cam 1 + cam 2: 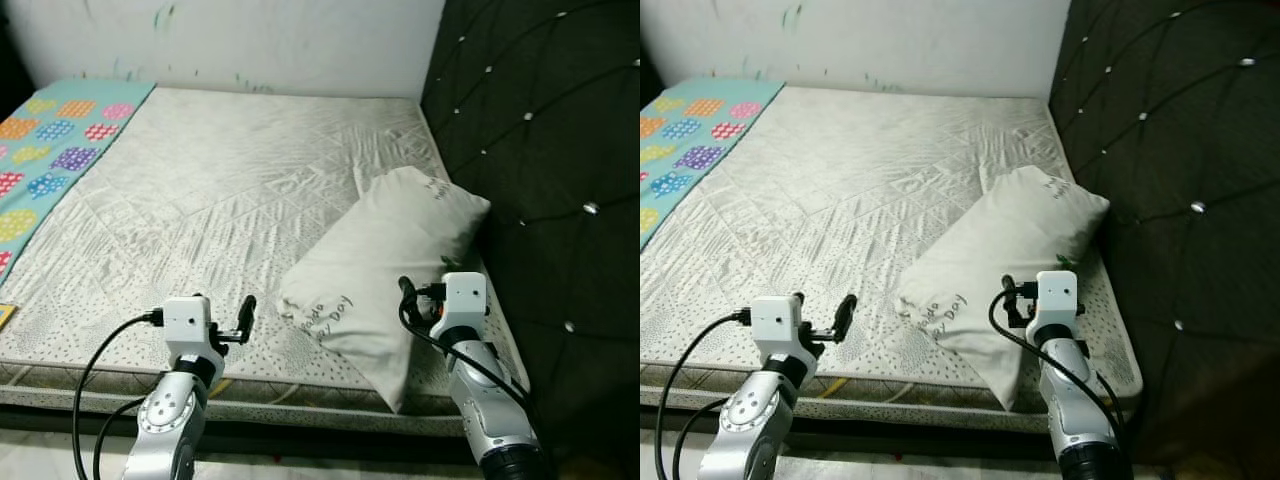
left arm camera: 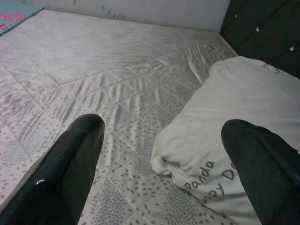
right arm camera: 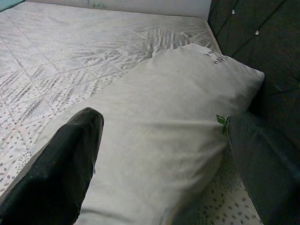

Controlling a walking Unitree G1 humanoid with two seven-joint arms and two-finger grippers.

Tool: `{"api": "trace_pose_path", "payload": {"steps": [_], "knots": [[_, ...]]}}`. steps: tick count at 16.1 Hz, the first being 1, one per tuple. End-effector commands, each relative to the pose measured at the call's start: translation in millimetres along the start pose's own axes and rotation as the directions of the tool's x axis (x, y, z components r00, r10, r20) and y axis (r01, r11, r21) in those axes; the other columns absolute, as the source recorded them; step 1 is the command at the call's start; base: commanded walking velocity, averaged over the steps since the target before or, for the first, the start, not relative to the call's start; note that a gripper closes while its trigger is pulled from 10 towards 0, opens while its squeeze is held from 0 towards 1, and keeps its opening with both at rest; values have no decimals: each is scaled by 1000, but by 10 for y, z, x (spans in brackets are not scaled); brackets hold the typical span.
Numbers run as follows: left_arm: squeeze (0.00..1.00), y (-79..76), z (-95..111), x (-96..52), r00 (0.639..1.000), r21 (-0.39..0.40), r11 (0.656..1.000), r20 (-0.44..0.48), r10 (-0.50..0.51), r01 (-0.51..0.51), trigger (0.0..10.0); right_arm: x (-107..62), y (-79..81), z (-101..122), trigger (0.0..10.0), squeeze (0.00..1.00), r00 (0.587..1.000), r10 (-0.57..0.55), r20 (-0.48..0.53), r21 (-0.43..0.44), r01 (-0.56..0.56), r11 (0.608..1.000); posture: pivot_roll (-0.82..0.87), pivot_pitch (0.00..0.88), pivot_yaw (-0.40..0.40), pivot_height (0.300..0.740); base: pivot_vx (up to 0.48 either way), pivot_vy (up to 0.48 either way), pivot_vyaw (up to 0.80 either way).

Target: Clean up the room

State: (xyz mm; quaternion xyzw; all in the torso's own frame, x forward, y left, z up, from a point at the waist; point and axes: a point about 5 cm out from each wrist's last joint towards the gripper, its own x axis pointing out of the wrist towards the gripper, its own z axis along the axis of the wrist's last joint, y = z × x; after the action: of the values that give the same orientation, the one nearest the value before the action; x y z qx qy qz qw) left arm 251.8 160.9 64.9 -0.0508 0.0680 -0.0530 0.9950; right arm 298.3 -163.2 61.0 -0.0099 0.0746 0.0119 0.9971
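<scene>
A white pillow (image 1: 385,265) with printed lettering lies slantwise on the bed's right side, one end against the dark headboard (image 1: 540,150). Its near corner hangs over the mattress (image 1: 200,200) front edge. My left gripper (image 1: 243,318) is held up at that edge, just left of the pillow's near end, open and empty. In the left wrist view the pillow (image 2: 243,112) lies ahead between the spread fingers (image 2: 70,164). My right gripper (image 1: 407,300) hovers open over the pillow's lower right side. In its wrist view the pillow (image 3: 173,117) spans the gap between the fingers (image 3: 61,159).
A teal blanket with colourful dotted patches (image 1: 50,150) covers the bed's far left. A white wall (image 1: 250,40) runs behind the bed. A small yellow thing (image 1: 5,315) lies at the left edge. The tufted headboard closes off the right side.
</scene>
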Motion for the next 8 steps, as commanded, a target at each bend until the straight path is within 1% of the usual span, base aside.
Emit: {"api": "trace_pose_path", "payload": {"steps": [1, 8], "knots": [[0, -2, 29, 5, 1000, 4, 1000, 9, -12, 12, 10000, 17, -20, 79, 10000, 0, 999, -8, 32, -9, 8, 1000, -77, 0, -22, 740, 337, 0, 0], [0, -16, 36, 27, 1000, 5, 1000, 13, -9, 9, 10000, 34, -25, 99, 10000, 0, 999, -9, 41, -14, 10, 1000, -78, 0, -22, 740, 322, 0, 0]]}}
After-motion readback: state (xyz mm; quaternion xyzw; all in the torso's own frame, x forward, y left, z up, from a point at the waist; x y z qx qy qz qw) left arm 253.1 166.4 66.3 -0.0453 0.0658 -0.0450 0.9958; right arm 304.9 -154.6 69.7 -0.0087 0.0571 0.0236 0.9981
